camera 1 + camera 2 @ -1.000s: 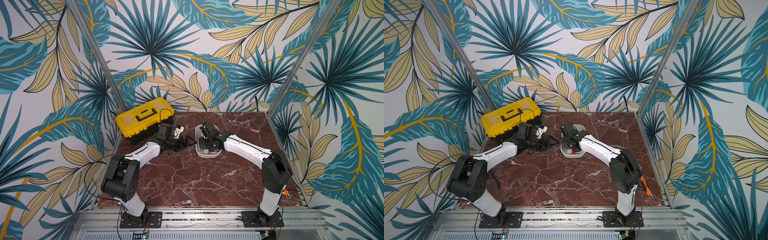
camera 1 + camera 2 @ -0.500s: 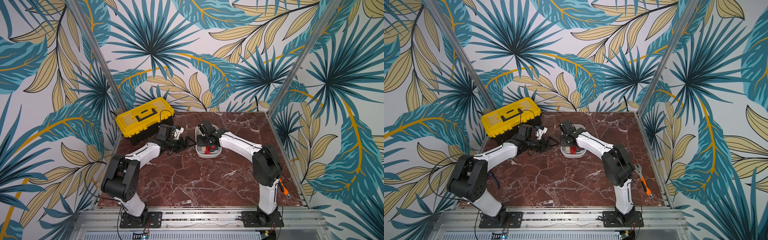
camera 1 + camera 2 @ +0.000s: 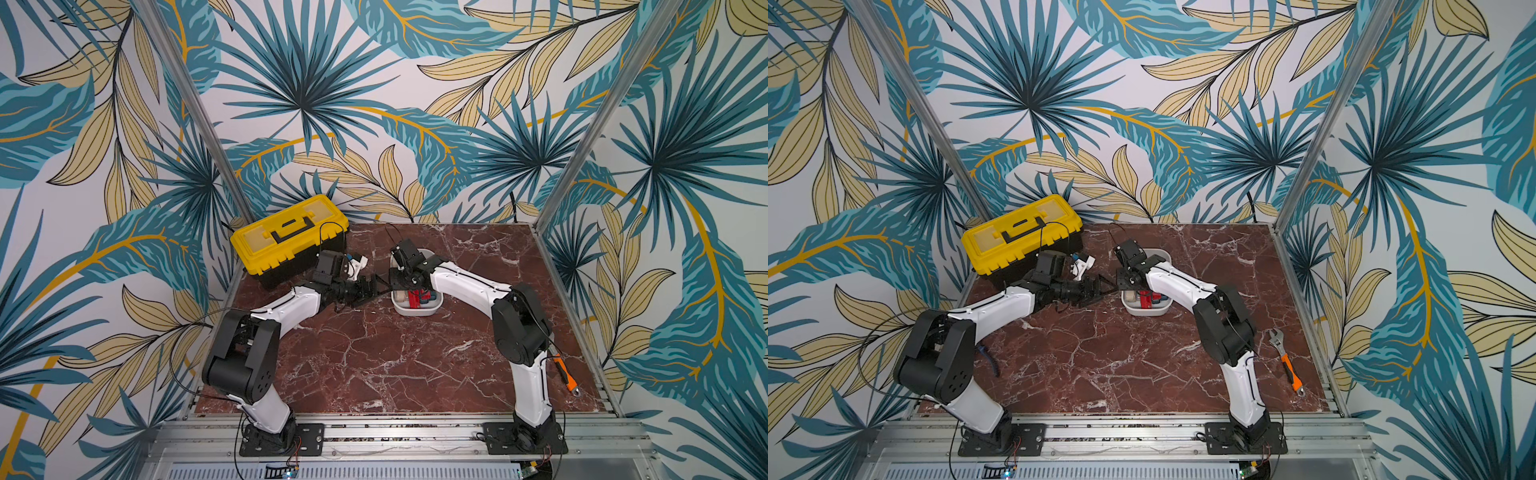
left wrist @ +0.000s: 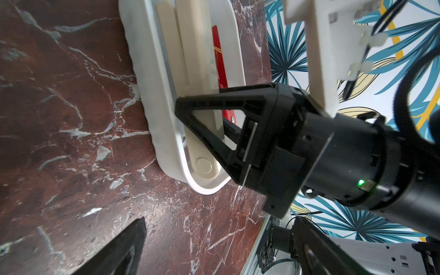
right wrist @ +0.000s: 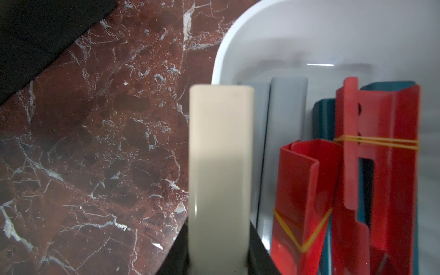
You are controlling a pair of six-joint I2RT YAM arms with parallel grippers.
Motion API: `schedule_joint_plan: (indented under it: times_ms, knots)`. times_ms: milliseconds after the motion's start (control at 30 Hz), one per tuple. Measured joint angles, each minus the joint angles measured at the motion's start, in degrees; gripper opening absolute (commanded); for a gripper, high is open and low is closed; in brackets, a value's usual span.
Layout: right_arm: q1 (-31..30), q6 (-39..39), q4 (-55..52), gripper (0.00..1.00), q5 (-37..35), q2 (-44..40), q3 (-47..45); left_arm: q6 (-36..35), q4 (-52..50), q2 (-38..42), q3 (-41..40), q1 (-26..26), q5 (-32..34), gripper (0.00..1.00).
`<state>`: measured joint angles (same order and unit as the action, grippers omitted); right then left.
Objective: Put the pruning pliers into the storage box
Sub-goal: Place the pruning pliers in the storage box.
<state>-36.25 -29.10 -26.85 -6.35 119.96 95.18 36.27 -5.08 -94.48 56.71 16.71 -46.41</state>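
The white storage box [image 3: 419, 312] [image 3: 1148, 311] sits mid-table. Inside it lie red pruning pliers [image 5: 307, 190] bound with rubber bands, plus grey pliers [image 5: 285, 114] and teal pliers [image 5: 323, 119]. My right gripper [image 3: 401, 279] [image 5: 219, 262] is shut on the beige pliers [image 5: 220, 154] [image 4: 192, 59]. These run along the inside of the box wall [image 4: 152, 78] nearest my left arm. I cannot tell whether they touch the box floor. My left gripper [image 3: 376, 286] [image 4: 214, 250] hovers open and empty just left of the box.
A yellow toolbox [image 3: 291, 241] with a black handle stands at the back left, behind my left arm. An orange-handled wrench [image 3: 1287, 361] lies near the right edge. Blue-handled cutters [image 3: 988, 357] lie by the left arm's base.
The right arm's elbow has swung up and inward while its gripper stays over the box with the beige pliers. The left arm has not moved.
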Motion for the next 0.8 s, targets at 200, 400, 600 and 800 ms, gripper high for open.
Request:
schedule_joint_plan:
  times_ms: [200, 400, 600, 800]
  knots:
    - [-0.07, -0.04, 0.17, 0.00, -1.03, 0.46, 0.59, 0.24, 0.42, 0.00, 0.00, 0.00, -0.13, 1.00]
    - [-0.04, 0.13, -0.26, 0.00, -3.85, 0.52, 0.76, 0.48, 1.25, -0.02, -0.11, 0.00, -0.42, 1.00]
    - [0.33, 0.44, -1.99, 0.00, -6.88, 0.55, 0.76, 0.72, 1.90, -0.02, -0.11, -0.02, -0.98, 1.00]
    - [0.48, 0.37, -1.62, 0.00, -7.10, 1.53, 0.76, 0.85, 2.36, -0.02, -0.11, -0.04, -1.20, 1.00]
